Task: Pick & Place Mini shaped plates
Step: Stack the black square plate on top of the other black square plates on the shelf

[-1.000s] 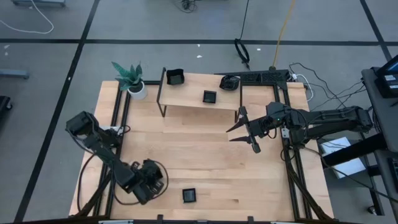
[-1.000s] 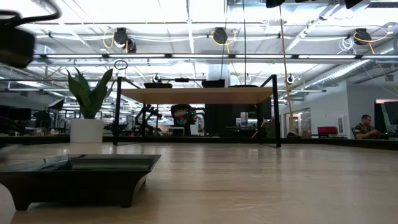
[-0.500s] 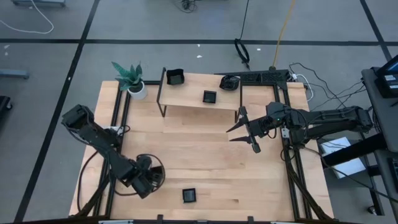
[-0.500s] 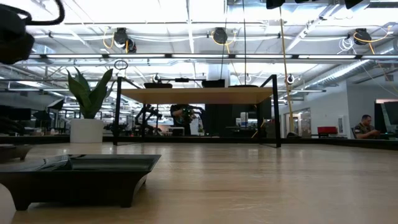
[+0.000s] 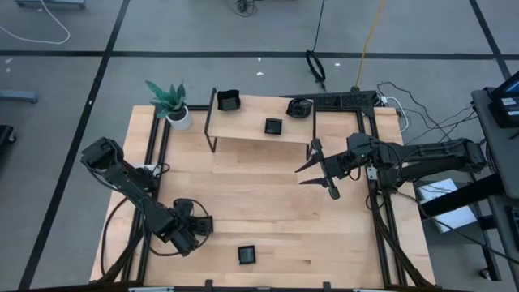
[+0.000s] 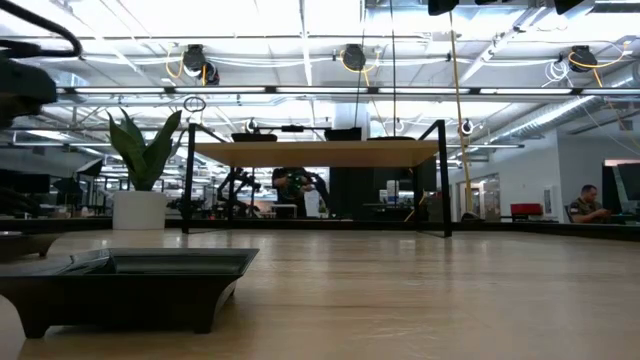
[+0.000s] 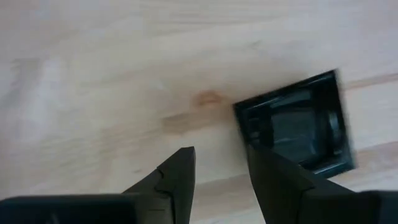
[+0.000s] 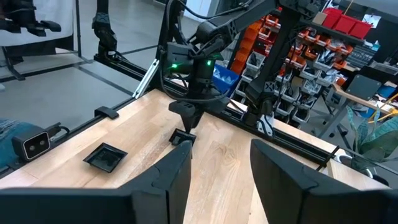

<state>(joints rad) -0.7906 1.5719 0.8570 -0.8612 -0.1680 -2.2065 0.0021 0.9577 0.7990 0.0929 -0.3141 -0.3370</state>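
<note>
From above, your left gripper (image 5: 197, 228) sits low near the table's front-left; only its wrist camera shows the fingers (image 7: 177, 177) parted with nothing between them, a square black plate (image 7: 297, 124) lying on the wood just beside one finger. Further right, a second plate (image 5: 246, 255) rests near the front edge and another (image 5: 273, 126) on the raised shelf (image 5: 243, 130). Your right gripper (image 5: 312, 171) hovers at mid-table, fingers spread and empty.

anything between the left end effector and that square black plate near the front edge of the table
Nothing visible. The left end effector hangs open over bare wood, and the square black plate lies just beside one of its fingers, with only table between.
</note>
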